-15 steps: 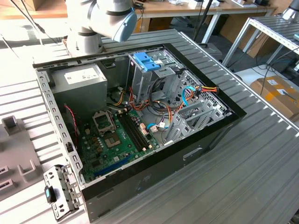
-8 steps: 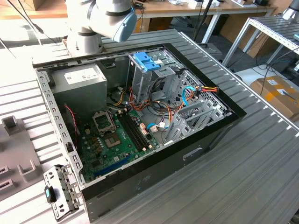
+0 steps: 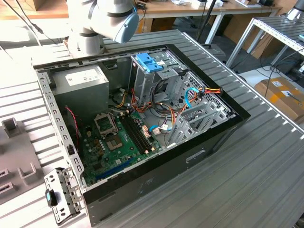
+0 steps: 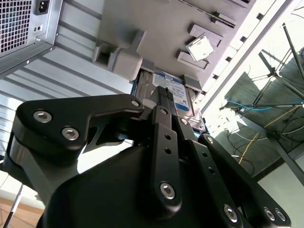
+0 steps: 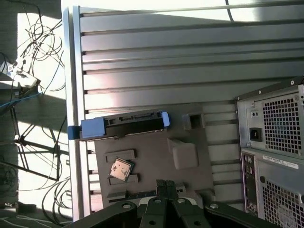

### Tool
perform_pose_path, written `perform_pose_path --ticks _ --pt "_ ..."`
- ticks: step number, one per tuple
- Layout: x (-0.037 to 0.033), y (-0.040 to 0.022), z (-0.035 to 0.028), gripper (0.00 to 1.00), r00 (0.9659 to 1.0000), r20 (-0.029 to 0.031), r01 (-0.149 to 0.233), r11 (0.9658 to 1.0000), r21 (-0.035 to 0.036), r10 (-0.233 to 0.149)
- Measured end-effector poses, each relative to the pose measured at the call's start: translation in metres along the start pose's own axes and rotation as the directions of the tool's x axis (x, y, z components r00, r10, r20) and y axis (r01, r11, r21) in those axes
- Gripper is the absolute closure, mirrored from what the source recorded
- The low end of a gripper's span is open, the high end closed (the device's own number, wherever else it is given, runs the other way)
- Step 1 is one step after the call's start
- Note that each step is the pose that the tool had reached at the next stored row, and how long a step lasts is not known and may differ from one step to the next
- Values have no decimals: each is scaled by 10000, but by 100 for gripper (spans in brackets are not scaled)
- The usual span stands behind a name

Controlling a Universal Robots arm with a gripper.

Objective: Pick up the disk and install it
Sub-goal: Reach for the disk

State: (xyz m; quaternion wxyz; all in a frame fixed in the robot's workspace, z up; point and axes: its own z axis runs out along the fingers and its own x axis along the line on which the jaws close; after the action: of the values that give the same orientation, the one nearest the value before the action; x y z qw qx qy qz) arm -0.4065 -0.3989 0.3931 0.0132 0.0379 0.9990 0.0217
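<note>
Here the open computer case [image 3: 156,176] is the biggest thing on the table. The grey fixture plate [image 5: 147,147] lies just beside its rear panel, toward the exterior view's left. The gripper [image 5: 164,183] hangs above that plate, its fingers pressed together with nothing between them. The disk [image 5: 123,124] sits at one edge of the plate, seemingly propped on edge in a slot, with blue pieces at both ends and well apart from the fingertips. A small chip [image 5: 121,169] rests nearer them. For a good pick, I judge the fingers should part wider than the disk, centre over its middle, close on the flat faces clear of the connector edge, and lift straight along the slot.
</note>
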Motion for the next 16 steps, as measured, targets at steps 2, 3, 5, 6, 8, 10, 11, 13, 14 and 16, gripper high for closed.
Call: perform_pose_path --ticks 2,3,5,6,8,10,11,13,14,16 --pt "22 -2 -1 89 10000 0 0 10000 0 0" --pt "39 -3 -1 89 10000 0 0 10000 0 0" --pt "73 -6 -2 89 10000 -1 0 10000 1 0" --pt "111 -8 -4 89 10000 -1 0 10000 1 0" --pt "147 -11 -4 89 10000 0 0 10000 0 0" --pt "190 -14 -6 89 10000 -1 0 10000 0 0" --pt "214 -16 -6 89 10000 0 0 10000 0 0" --pt "252 -19 -8 89 10000 -1 0 10000 1 0" --pt "266 -20 -7 89 10000 0 0 10000 0 0" --pt "310 -23 -9 89 10000 -1 0 10000 1 0"
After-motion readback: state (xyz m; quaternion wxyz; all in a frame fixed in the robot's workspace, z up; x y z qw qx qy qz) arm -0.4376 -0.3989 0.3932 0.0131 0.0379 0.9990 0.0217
